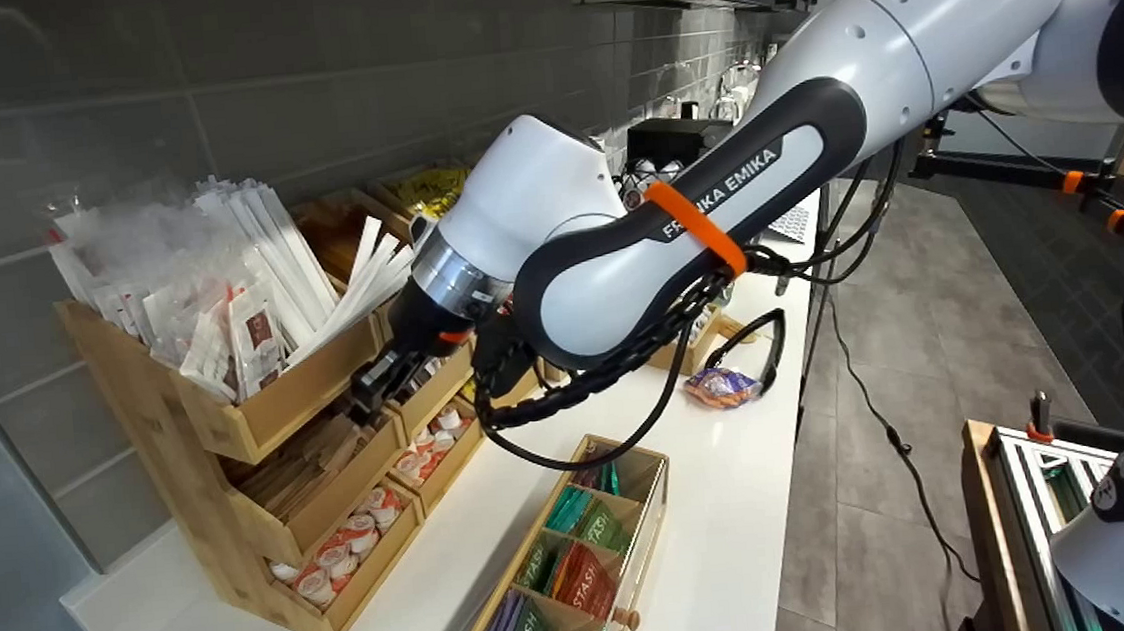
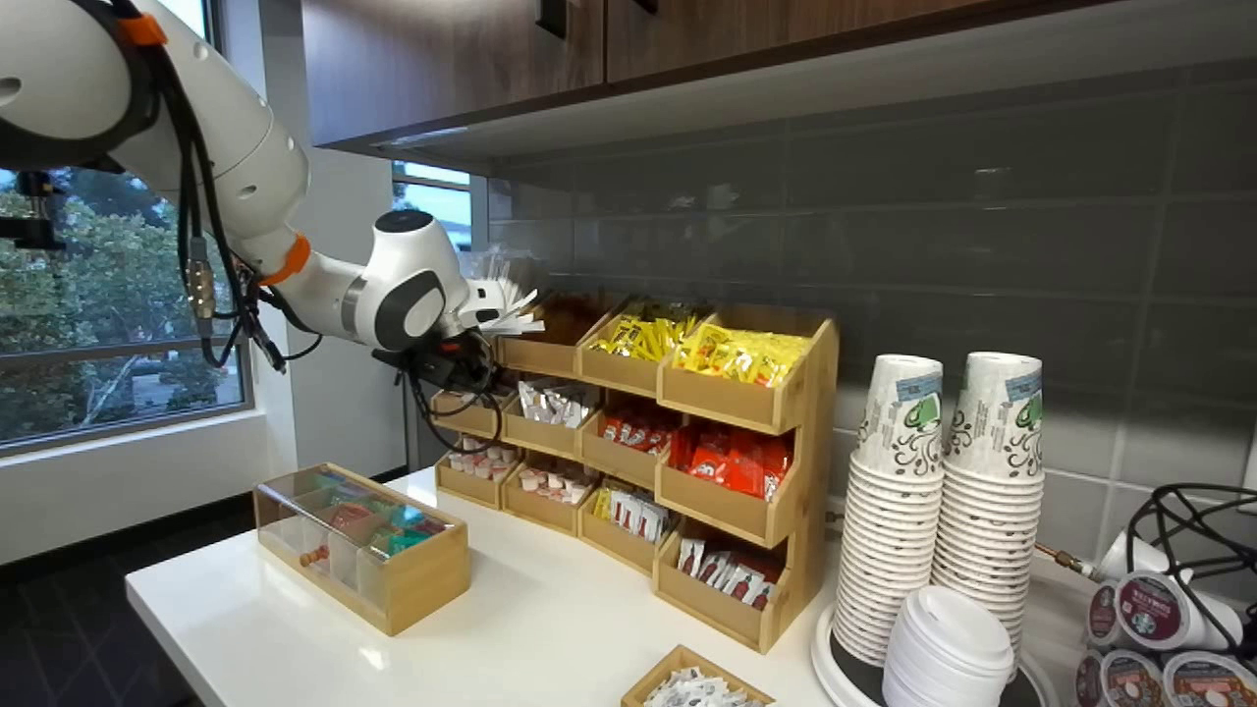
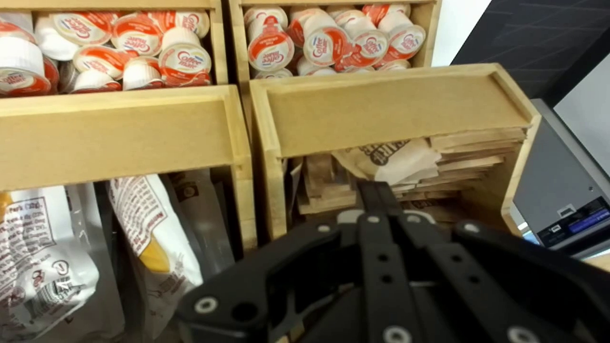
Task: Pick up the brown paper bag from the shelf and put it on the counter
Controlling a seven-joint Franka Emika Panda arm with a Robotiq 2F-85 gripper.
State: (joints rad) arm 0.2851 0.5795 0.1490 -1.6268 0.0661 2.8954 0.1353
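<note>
The shelf is a tiered light-wood rack (image 1: 148, 468) (image 2: 807, 491) of slanted bins on the white counter (image 1: 714, 464) (image 2: 550, 628). Brown paper bags (image 1: 299, 477) lie stacked in a middle-tier end bin, whose front panel (image 3: 395, 112) shows in the wrist view. One printed brown paper bag (image 3: 374, 155) rises above the stack, with creases meeting at my fingertips. My gripper (image 3: 379, 190) has its fingers together and appears to pinch this bag's edge at the bin's mouth. In an exterior view the gripper (image 1: 365, 396) is at that bin; the contact is too small to see there.
A bin of white packets and utensils (image 1: 253, 280) sits just above. Creamer cups (image 3: 271, 47) fill the bins below. A low divided tea box (image 2: 429, 579) stands on the counter in front. Stacked paper cups (image 2: 889, 520) stand past the shelf. Cabinets (image 2: 442, 59) hang overhead.
</note>
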